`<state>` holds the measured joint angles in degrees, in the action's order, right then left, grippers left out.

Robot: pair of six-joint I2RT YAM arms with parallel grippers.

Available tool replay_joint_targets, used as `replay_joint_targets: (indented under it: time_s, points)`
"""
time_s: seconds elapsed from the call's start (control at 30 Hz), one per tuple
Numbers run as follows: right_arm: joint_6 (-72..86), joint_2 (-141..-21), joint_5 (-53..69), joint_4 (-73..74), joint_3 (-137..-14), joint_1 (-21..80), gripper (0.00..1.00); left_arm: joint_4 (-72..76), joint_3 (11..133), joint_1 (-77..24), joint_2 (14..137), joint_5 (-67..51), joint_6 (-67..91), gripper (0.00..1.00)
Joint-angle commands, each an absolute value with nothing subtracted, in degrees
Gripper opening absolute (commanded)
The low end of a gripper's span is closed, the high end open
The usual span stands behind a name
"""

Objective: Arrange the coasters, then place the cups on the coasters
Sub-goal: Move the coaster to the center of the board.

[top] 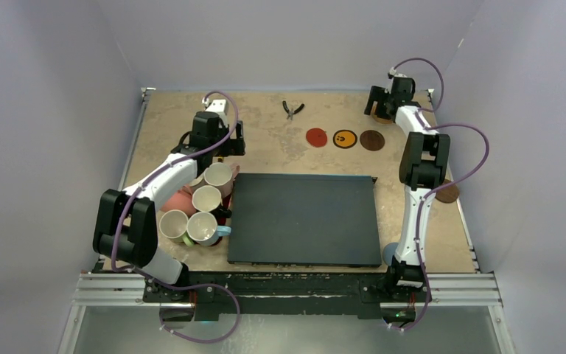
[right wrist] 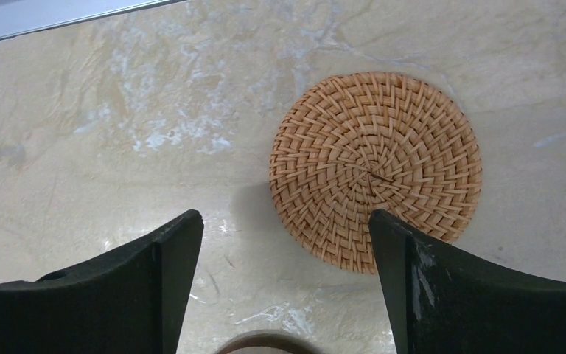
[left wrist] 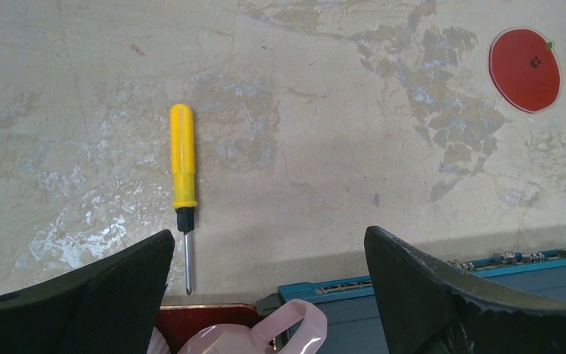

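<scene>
Three coasters lie in a row at the back: red (top: 315, 137), yellow with black marks (top: 345, 139) and dark brown (top: 372, 140). A woven tan coaster (right wrist: 376, 166) lies flat on the table at the far right corner, under my right gripper (right wrist: 286, 221), which hangs open over its left edge and holds nothing. A brown coaster (top: 448, 192) shows behind the right arm and a grey-blue one (top: 389, 253) near its base. Several cups (top: 206, 199) cluster at the left. My left gripper (left wrist: 269, 251) is open and empty above a pale pink cup's handle (left wrist: 295, 332).
A large dark case (top: 304, 219) fills the middle. A yellow screwdriver (left wrist: 182, 158) lies on the table ahead of the left gripper. Pliers (top: 292, 109) sit at the back centre. The cups stand on a red tray (left wrist: 206, 321). Walls enclose three sides.
</scene>
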<state>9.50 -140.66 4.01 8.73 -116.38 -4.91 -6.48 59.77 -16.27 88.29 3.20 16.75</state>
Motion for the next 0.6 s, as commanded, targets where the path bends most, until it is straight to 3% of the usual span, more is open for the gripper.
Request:
replay_joint_targets:
  time_s: [0.0, 0.57]
  points:
    - [8.0, -142.6, 12.6, 11.3, -117.9, -4.5, 0.86, -4.6, 61.2, -16.9, 88.9, 2.9, 15.8, 0.95]
    - [6.4, -137.0, 17.1, 9.0, -104.1, -1.0, 0.82, -5.1, 61.6, -17.1, 88.9, 2.8, 15.8, 0.95]
